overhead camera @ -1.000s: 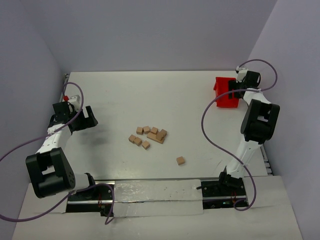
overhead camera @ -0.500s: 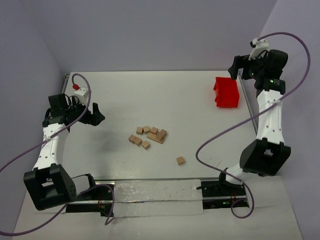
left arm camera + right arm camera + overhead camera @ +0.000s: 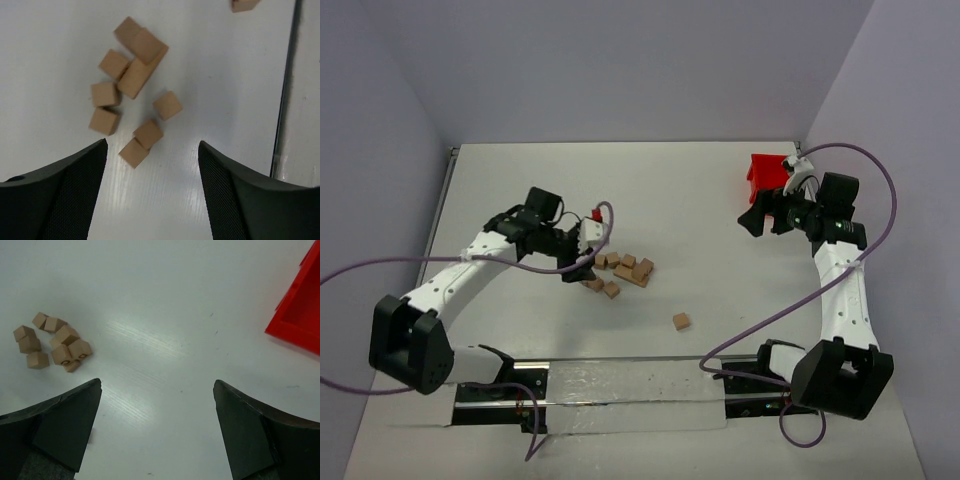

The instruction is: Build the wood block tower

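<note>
The wood blocks (image 3: pixel 620 269) lie in a loose cluster at mid-table, and the tower is not in view. One lone block (image 3: pixel 681 321) sits apart, nearer the front right. My left gripper (image 3: pixel 582 262) hovers over the cluster's left edge, open. In the left wrist view the blocks (image 3: pixel 132 75) spread ahead of the left gripper (image 3: pixel 152 145), and the nearest block (image 3: pixel 133 152) shows just inside its gap, untouched. My right gripper (image 3: pixel 757 218) hangs open beside the red bin, holding nothing. In its wrist view the right gripper (image 3: pixel 157 385) frames bare table, with the blocks (image 3: pixel 52 342) far left.
A red plastic bin (image 3: pixel 765 172) stands at the back right, seen too as the red bin (image 3: pixel 300 310) at the right wrist view's right edge. Purple cables loop off both arms. A metal rail (image 3: pixel 286 90) runs along the table's front edge.
My left arm swung from the table's left edge to the block cluster, its jaws narrowing a little. My right arm rose from low at the back right, past the bin.
</note>
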Controlling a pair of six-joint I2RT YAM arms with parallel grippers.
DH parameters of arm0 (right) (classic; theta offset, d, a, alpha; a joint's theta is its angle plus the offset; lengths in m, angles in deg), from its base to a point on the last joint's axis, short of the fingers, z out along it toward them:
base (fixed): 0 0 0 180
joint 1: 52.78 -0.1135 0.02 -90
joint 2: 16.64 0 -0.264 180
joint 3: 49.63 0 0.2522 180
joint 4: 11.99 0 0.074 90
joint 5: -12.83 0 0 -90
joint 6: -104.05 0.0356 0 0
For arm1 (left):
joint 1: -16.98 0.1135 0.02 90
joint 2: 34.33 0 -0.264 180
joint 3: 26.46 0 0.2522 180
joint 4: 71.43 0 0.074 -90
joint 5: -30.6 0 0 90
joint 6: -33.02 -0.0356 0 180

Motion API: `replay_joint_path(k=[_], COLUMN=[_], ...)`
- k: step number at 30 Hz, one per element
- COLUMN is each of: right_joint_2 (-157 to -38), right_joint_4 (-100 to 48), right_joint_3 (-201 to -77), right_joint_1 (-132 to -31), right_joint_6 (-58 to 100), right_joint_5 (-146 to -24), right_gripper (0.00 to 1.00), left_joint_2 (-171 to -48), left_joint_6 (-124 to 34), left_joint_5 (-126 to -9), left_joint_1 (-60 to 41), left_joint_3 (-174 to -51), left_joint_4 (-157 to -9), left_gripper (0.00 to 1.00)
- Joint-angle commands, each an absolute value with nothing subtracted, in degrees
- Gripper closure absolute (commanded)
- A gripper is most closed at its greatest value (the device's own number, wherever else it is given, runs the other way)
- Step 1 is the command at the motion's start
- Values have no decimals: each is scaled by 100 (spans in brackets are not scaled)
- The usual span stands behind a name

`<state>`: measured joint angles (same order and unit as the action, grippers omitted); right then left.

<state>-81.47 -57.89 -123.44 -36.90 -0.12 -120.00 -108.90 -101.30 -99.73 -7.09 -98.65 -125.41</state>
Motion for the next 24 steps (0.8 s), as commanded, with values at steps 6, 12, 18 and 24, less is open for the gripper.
replay_joint_path(k=[6, 12, 18, 24], right_joint_2=[-7629, -7570, -7708, -7854], right_joint_4=[-6316, -6363, -6363, -6352], right_joint_3=[-12203, -12122, -12125, -12183], right_joint_1=[-3726, -3731, -3731, -3731], right_joint_6=[-477, -548, -622, -625], right_joint_5=[-12232, -12205, -12133, -12112], right_gripper=[0, 0, 0, 0], left_joint_2=[-12665, -13354, -13754, -14017], left_joint_6=[-11276, -11191, -11118, -11077], left_joint_5=[-9834, -9725, -9577, -9228], left_joint_1=[-1880, -2157, -2263, -2362], left_joint_3=[-10962, -11250, -11296, -11282], left_joint_4=[-12932, -12634, -12477, -12245], left_gripper=[51, 64, 65, 52])
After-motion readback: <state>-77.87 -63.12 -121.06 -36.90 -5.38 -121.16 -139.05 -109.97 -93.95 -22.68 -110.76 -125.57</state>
